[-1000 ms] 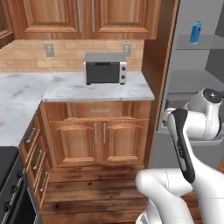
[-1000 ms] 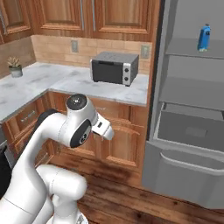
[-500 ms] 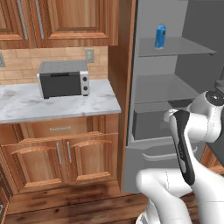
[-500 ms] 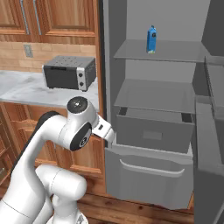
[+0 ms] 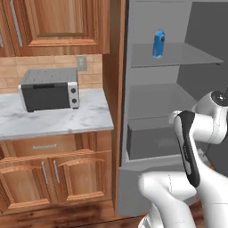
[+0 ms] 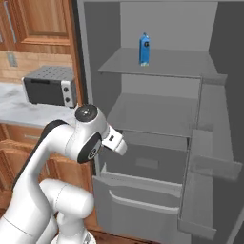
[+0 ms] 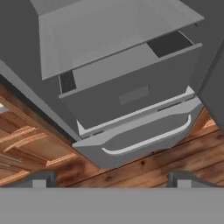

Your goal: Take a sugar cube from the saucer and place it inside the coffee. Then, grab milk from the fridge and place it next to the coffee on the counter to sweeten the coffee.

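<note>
- Warm wooden cabinets and a plank floor (image 7: 144, 168) frame your scene, with the fridge (image 6: 157, 119) standing open ahead of you.
- Your gripper (image 7: 112, 178) shows as two dark fingertips (image 7: 40, 178) at the bottom of the hand view, set wide apart with nothing between them, so it is released and carries nothing.
- Straight past the fingertips you look at the fridge's boxy grey drawer (image 7: 131, 94) and, below it, the lower front panel with its pale curved handle (image 7: 146, 140).
- From the right base view your arm (image 6: 71, 143) is folded up in front of the lower shelves, well below the carton.
- Your target, the milk (image 6: 144, 48), stands upright on the top shelf (image 6: 157, 64), toward its left side in the right base view; from the left base view the milk (image 5: 158, 43) is the blue carton high in the fridge.
- To the left of the fridge lies the marble counter (image 5: 53, 120), with a dark toaster oven (image 5: 49, 89) sitting on it against the tiled wall.
- You see the fridge door (image 6: 209, 157) swung open on the right, its grey door bins facing you.
</note>
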Motion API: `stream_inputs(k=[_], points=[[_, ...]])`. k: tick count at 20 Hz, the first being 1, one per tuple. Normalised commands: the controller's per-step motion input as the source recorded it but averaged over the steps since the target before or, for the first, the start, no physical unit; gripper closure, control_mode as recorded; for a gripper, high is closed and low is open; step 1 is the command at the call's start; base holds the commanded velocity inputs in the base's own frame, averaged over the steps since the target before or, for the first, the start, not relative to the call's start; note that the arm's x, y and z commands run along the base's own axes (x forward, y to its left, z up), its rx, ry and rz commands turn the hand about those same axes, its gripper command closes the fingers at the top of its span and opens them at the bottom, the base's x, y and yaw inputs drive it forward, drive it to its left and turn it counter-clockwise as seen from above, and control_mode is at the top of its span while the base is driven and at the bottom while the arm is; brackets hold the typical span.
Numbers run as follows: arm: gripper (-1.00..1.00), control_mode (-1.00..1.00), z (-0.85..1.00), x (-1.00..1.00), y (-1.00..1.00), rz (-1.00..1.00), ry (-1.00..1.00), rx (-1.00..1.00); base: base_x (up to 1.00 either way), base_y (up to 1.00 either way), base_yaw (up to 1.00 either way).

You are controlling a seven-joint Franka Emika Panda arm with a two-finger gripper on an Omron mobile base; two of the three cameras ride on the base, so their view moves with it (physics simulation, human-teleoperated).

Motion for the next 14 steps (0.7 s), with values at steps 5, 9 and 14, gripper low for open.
stream_inputs(k=[5, 9, 14], points=[[-1.0, 1.0, 0.0, 0.0, 0.0, 0.0, 0.0, 0.0, 0.32, -0.48, 0.04], [-1.0, 1.0, 0.0, 0.0, 0.0, 0.0, 0.0, 0.0, 0.62, -0.24, 0.0], [-1.0, 1.0, 0.0, 0.0, 0.0, 0.0, 0.0, 0.0, 0.52, -0.09, 0.0]])
